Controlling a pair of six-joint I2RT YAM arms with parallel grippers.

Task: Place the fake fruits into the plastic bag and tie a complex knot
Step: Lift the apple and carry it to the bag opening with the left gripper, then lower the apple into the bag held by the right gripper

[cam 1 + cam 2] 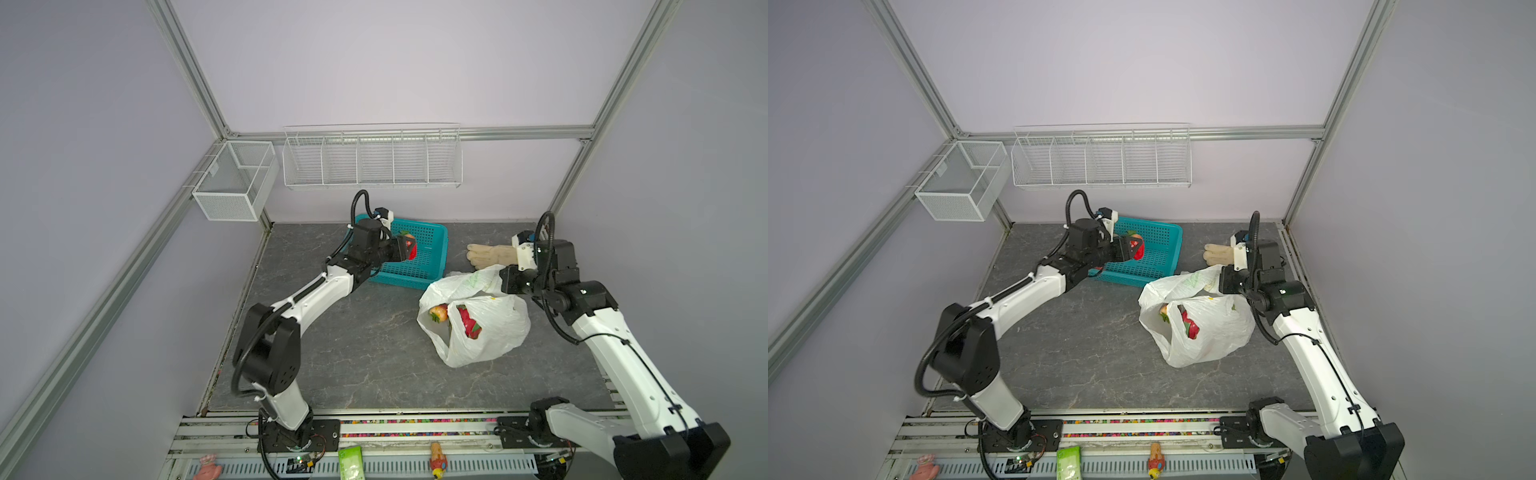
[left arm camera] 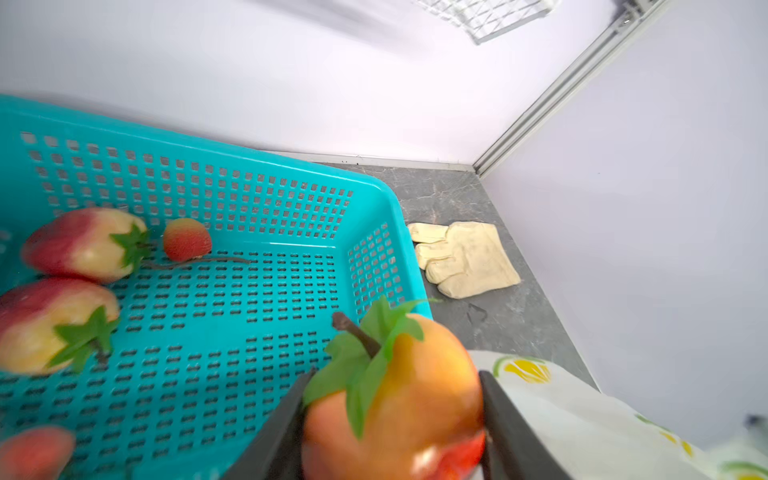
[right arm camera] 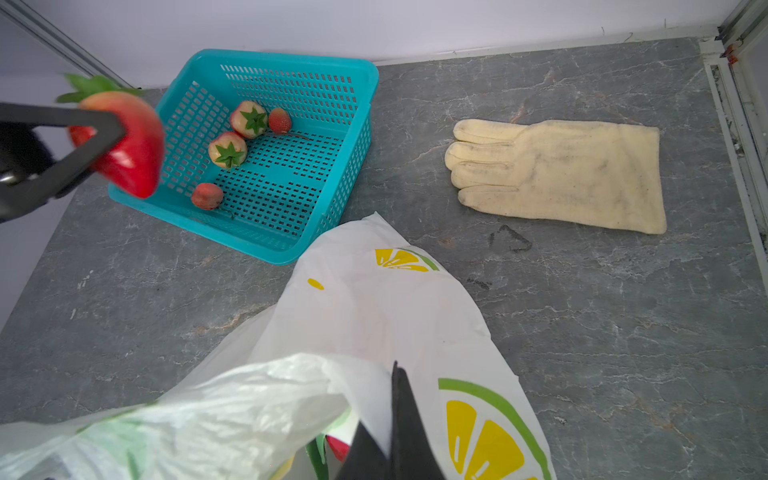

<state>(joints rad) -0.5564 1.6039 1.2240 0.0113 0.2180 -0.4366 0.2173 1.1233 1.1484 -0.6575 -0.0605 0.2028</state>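
Glossy fake fruit (image 2: 415,399) — light, likely slippery — is hanging lower centre over teal basket (image 2: 232,166), pinched across its belly by left end effector (image 2: 395,378); right end effector (image 3: 397,386) is pinching rim of flimsy plastic bag (image 3: 374,299).

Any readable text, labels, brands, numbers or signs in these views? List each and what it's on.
No text reads clearly in any view.
On the plastic bag: faint green print near its top, too blurred to read; otherwise only lemon and leaf pictures.
On the green packet: print too small to read.
On the tabletop: a dark triangular mark, no letters.
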